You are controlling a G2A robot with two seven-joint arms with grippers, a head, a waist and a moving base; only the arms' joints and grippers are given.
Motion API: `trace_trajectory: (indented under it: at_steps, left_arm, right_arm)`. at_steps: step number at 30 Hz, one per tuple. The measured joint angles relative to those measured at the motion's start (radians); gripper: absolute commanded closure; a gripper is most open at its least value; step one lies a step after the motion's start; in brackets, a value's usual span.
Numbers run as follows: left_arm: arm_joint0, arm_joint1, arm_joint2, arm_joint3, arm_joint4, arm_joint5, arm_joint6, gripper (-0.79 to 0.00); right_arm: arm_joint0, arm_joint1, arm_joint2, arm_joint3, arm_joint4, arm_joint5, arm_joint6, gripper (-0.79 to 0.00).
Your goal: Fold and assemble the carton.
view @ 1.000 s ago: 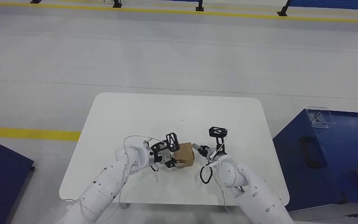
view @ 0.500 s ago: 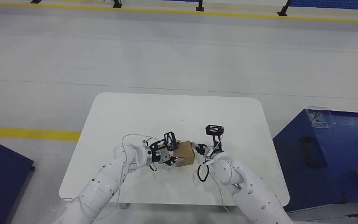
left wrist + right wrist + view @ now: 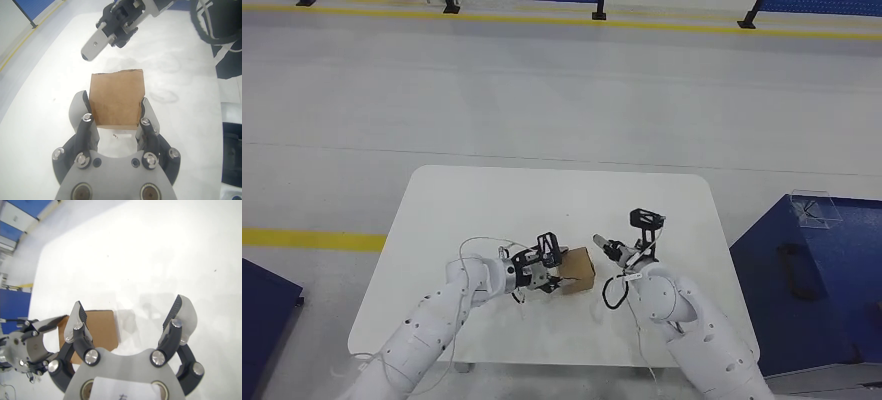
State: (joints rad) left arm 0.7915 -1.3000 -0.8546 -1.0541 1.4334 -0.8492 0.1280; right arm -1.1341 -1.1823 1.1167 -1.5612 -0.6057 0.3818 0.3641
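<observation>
The carton is a small brown cardboard box held up above the white table near its front middle. My left gripper is shut on the carton's left end. In the left wrist view its two fingers press the side walls of the carton. My right gripper hovers just right of the carton, open and holding nothing. In the right wrist view its gripper is spread wide over bare table, with the carton and the left gripper off to one side.
A blue cabinet stands beyond the table's right edge, and another blue object sits off the left side. The table's back half is bare white surface.
My right gripper has drawn back from the carton's right end, moving right and slightly away. The left gripper has taken hold, and the carton has shifted a little.
</observation>
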Motion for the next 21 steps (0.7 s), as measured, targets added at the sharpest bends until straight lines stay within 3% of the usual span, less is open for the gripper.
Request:
trace_trajectory:
  at_steps: [3, 8, 13, 16, 17, 18, 19, 20, 21]
  left_arm:
    - [-0.009, -0.004, -0.039, 0.038, -0.229, -0.145, -0.036, 0.000]
    - [-0.061, -0.033, 0.029, 0.144, -0.746, -0.162, -0.310, 0.000]
    - [-0.150, -0.068, 0.086, 0.276, -1.211, 0.002, -0.682, 0.000]
    - [-0.195, -0.087, 0.110, 0.348, -1.351, 0.085, -0.835, 0.000]
    - [-0.208, -0.092, 0.118, 0.370, -1.362, 0.103, -0.860, -0.117]
    - [-0.219, -0.097, 0.127, 0.390, -1.358, 0.115, -0.877, -0.145]
    - [-0.228, -0.105, 0.137, 0.413, -1.347, 0.126, -0.891, -0.265]
    - [-0.236, -0.110, 0.145, 0.430, -1.341, 0.135, -0.900, -0.483]
    - [-0.243, -0.115, 0.152, 0.445, -1.336, 0.143, -0.910, -0.754]
  right_arm:
    - [-0.064, 0.008, 0.094, -0.074, 0.056, -0.037, -0.080, -0.785]
    - [-0.156, 0.017, 0.199, -0.161, 0.108, -0.083, -0.128, -0.785]
    - [-0.178, 0.018, 0.205, -0.168, 0.093, -0.096, -0.102, -0.785]
    - [-0.174, 0.014, 0.191, -0.155, 0.080, -0.096, -0.100, -0.785]
    - [-0.172, 0.013, 0.187, -0.151, 0.079, -0.095, -0.099, -0.785]
    - [-0.169, 0.012, 0.184, -0.147, 0.079, -0.094, -0.097, -0.785]
    - [-0.165, 0.011, 0.180, -0.140, 0.078, -0.092, -0.090, -0.785]
    - [-0.162, 0.010, 0.178, -0.136, 0.077, -0.088, -0.085, -0.785]
    - [-0.158, 0.009, 0.176, -0.132, 0.075, -0.084, -0.081, -0.785]
